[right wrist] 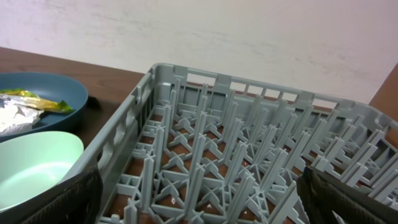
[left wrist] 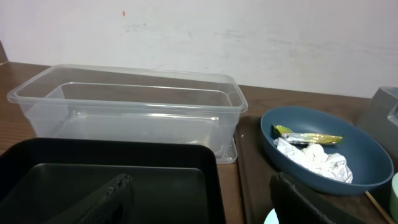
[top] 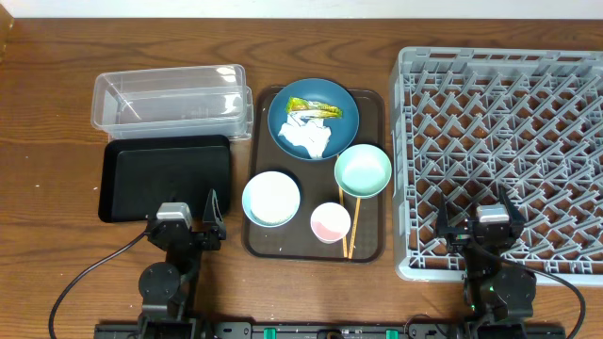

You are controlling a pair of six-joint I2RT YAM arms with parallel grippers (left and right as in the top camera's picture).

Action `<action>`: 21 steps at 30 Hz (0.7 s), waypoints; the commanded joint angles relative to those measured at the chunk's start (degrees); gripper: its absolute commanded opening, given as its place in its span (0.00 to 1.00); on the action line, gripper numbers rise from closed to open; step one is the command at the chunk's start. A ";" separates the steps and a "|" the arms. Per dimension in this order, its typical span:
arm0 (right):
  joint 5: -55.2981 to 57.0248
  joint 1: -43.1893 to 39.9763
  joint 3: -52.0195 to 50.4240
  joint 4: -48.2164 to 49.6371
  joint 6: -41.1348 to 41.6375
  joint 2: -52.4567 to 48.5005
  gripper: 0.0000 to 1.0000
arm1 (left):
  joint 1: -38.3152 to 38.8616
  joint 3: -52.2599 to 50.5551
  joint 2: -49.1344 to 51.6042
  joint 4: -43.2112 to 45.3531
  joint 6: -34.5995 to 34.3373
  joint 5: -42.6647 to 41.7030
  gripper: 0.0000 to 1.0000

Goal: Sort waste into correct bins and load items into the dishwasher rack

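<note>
The dark blue dish [top: 344, 121] on the brown serving tray holds the yellow-green wrapper [top: 316, 108] and the white tissue [top: 306, 137]; I cannot make out rice. In front of it stand the mint green bowl [top: 363, 169], pale blue-white bowl [top: 271, 198] and pink-white cup [top: 331, 222], with the chopsticks [top: 354, 221] beside the cup. The clear tub [top: 170, 99] and black tray [top: 165, 177] lie to the left, the grey rack [top: 499, 141] to the right. My left gripper [left wrist: 199, 199] is open and empty over the black tray's near right corner. My right gripper [right wrist: 202, 196] is open and empty over the rack's near edge.
The brown serving tray [top: 375, 247] sits between the black tray and the rack, close to both. The clear tub [left wrist: 124, 106] is empty, and so is the black tray [left wrist: 93, 162]. The dish [left wrist: 367, 168] shows at the right of the left wrist view.
</note>
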State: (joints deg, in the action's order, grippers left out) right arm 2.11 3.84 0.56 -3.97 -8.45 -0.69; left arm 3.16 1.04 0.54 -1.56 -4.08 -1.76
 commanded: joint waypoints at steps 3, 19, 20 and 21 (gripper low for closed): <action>-1.05 1.11 -0.24 0.59 4.22 0.42 0.99 | -0.24 -0.81 -0.31 -2.43 -4.17 0.26 0.73; -0.87 1.07 13.49 -11.21 13.79 -9.55 0.99 | -0.24 19.74 25.73 -11.52 -7.23 -12.02 0.73; -0.96 1.07 15.43 -12.90 13.81 -11.50 0.99 | -0.24 22.82 29.09 -13.55 -7.23 -12.96 0.73; -1.09 1.07 17.81 -15.06 13.88 -13.86 0.99 | -0.24 25.62 31.98 -15.85 -7.21 -13.57 0.73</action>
State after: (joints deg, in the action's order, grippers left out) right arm 1.48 3.84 12.75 -16.58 3.70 -10.13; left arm 3.14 19.66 26.39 -14.76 -10.57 -11.27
